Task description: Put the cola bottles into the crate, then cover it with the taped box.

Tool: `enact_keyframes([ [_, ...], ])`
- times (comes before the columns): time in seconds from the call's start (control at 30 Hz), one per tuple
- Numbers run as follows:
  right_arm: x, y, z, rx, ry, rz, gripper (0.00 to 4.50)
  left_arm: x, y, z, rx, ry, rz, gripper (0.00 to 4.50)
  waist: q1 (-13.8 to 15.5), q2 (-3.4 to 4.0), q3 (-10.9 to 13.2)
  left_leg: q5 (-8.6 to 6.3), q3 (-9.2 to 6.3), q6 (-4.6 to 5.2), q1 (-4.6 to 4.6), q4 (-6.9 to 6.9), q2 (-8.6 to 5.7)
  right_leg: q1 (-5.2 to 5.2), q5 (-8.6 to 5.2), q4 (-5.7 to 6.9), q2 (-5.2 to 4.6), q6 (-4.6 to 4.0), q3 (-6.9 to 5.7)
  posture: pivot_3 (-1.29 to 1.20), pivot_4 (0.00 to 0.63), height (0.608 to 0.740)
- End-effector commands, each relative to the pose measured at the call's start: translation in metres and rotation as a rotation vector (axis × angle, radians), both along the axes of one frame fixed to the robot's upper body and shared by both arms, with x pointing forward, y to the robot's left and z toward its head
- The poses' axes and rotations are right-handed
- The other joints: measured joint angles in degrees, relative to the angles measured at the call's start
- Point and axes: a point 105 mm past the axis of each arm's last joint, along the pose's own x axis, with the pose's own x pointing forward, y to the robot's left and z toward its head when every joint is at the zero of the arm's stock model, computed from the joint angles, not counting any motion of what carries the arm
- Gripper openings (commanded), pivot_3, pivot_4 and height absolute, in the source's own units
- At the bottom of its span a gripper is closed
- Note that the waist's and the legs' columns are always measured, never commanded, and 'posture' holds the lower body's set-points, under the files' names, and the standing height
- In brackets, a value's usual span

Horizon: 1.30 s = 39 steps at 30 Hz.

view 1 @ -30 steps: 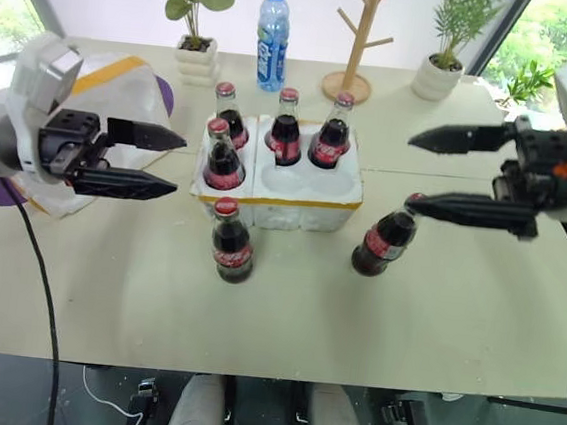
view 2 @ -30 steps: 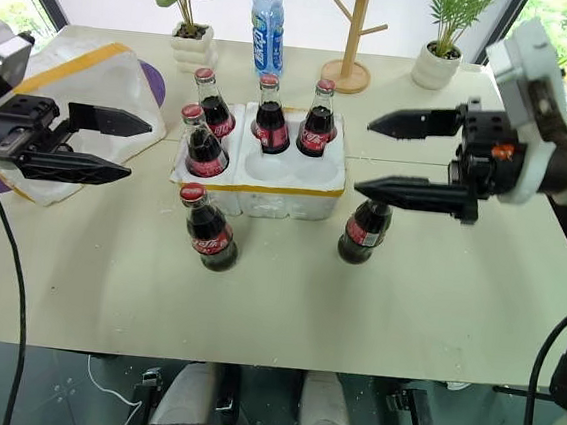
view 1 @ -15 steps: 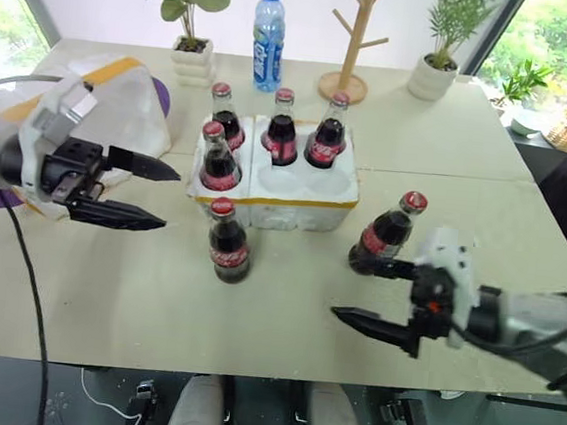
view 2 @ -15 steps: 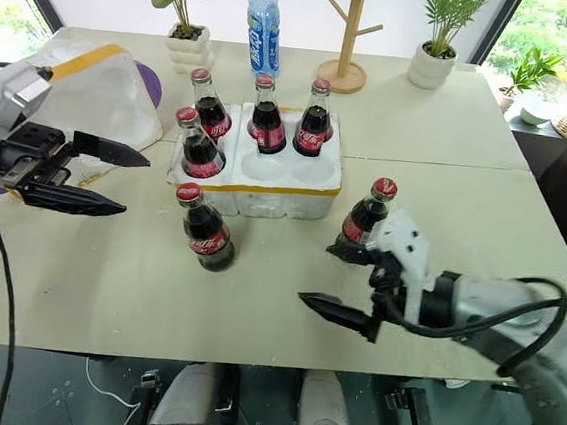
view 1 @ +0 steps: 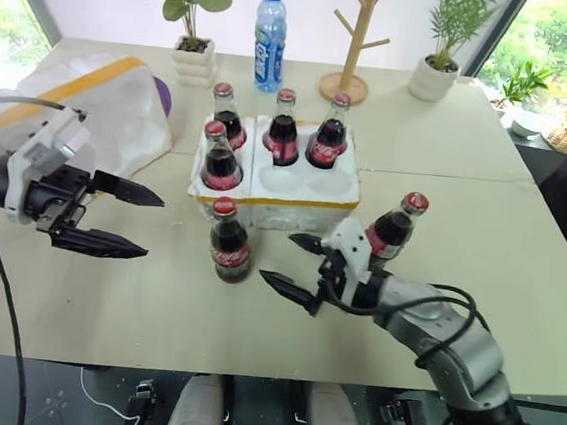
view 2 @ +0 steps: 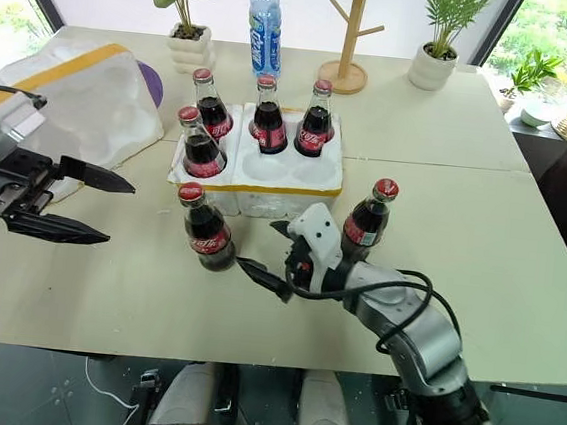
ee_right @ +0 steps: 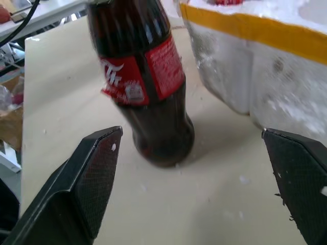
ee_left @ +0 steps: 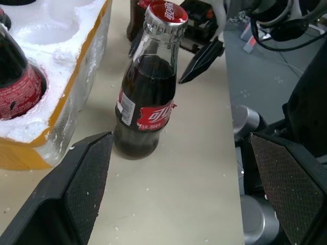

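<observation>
since a second ago the right gripper (view 1: 296, 263) has been brought down from above the table's right side to table height, just right of the front bottle (view 1: 228, 241); the left gripper (view 1: 134, 222) has been drawn slightly back and lower. nothing else has been shifted.

both grippers are spread wide and nothing is held. four bottles are seated in the crate (view 1: 278, 184), whose two front right wells are empty. the front bottle stands upright on the table (view 1: 134, 309) just before the crate's front wall, between the two grippers: near the right one, well apart from the left. a sixth bottle (view 1: 392, 228) stands behind the right arm. the taped box (view 1: 98, 104) lies at the far left.

the bottle is judged rigid, fairly heavy, smooth and breakable, and easily tipped given its narrow base. a hold across the labelled body (ee_right: 143, 71), low rather than at the neck, would be steadiest. in the right wrist view it stands off-centre, nearer one finger (ee_right: 87, 178), not yet enclosed.
</observation>
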Motion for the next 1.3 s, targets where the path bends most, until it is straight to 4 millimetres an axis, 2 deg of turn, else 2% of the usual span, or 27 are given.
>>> enact_keyframes([
  [0.03,-0.004,0.019,0.009,0.03,-0.053,0.104,4.5,-0.001,0.0,0.009,0.005,-0.059,-0.003,4.43,0.0,0.0,0.0,0.0,0.0,0.0,0.0,0.0,0.01,-0.01,0.01,0.0,0.02,0.01,0.0,0.0,0.15,0.74],
  [0.27,-0.005,0.043,0.013,0.06,-0.061,0.216,4.5,0.003,-0.001,0.011,0.005,-0.086,0.005,4.43,0.1,0.0,0.0,0.0,0.0,0.0,0.0,0.0,0.02,0.0,0.03,0.01,0.04,0.05,-0.01,0.0,0.15,0.74],
  [0.47,0.006,0.062,0.014,0.065,-0.065,0.206,4.5,0.005,-0.001,0.011,0.002,-0.094,0.011,4.43,-0.1,0.0,0.0,0.02,0.0,-0.03,0.0,0.0,0.02,0.0,0.03,0.05,0.06,0.05,-0.01,0.0,0.15,0.74],
  [0.63,0.013,0.066,0.013,0.072,-0.057,0.194,4.5,0.006,-0.002,0.012,-0.005,-0.104,0.016,4.43,0.0,0.0,0.0,0.02,0.0,-0.03,0.0,0.0,0.03,-0.01,0.04,0.05,0.06,0.06,-0.01,0.0,0.15,0.74],
  [0.73,0.011,0.067,0.016,0.095,-0.033,0.212,3.65,0.007,-0.002,0.013,-0.01,-0.108,0.02,4.5,0.0,0.0,0.0,0.02,0.01,-0.04,0.0,0.0,0.03,0.0,0.04,0.05,0.05,0.06,-0.01,0.0,0.15,0.74],
  [0.8,0.007,0.065,0.02,0.109,-0.019,0.232,2.83,0.007,-0.002,0.013,-0.012,-0.108,0.02,4.5,-0.1,0.0,0.0,0.02,0.01,-0.04,0.0,0.0,0.03,0.0,0.04,0.06,0.05,0.06,-0.01,0.0,0.15,0.74],
  [0.87,0.0,0.058,0.029,0.13,-0.009,0.258,2.79,0.007,-0.002,0.013,-0.015,-0.109,0.022,4.5,0.0,0.01,0.0,0.02,0.0,-0.03,0.0,0.0,0.03,-0.01,0.04,0.05,0.05,0.06,-0.01,0.0,0.15,0.74],
  [0.93,-0.001,0.048,0.048,0.195,0.011,0.239,2.79,0.008,-0.002,0.012,-0.019,-0.11,0.026,4.5,0.0,0.02,0.0,0.01,0.0,-0.03,-0.02,-0.01,0.04,-0.01,0.04,0.04,0.05,0.06,-0.03,0.0,0.15,0.74],
  [1.1,0.01,0.026,0.088,0.289,-0.034,0.096,2.79,0.011,-0.003,0.011,-0.027,-0.111,0.025,4.5,0.0,0.02,0.0,0.02,-0.02,-0.04,-0.05,-0.01,0.05,-0.05,0.05,0.05,0.04,0.06,-0.03,0.0,0.15,0.74],
  [1.23,0.022,0.022,0.117,0.354,-0.167,-0.059,2.79,0.015,-0.005,0.011,-0.033,-0.113,0.016,4.5,0.0,0.02,0.0,0.03,-0.01,-0.05,-0.05,-0.01,0.05,-0.06,0.05,0.06,0.06,0.05,-0.03,0.0,0.15,0.74],
  [1.3,0.03,0.022,0.125,0.383,-0.214,-0.143,2.79,0.017,-0.007,0.012,-0.037,-0.116,0.012,4.5,-0.2,0.02,0.0,0.03,0.02,-0.05,-0.06,-0.02,0.05,-0.09,0.04,0.07,0.11,0.05,-0.03,0.0,0.15,0.74],
])
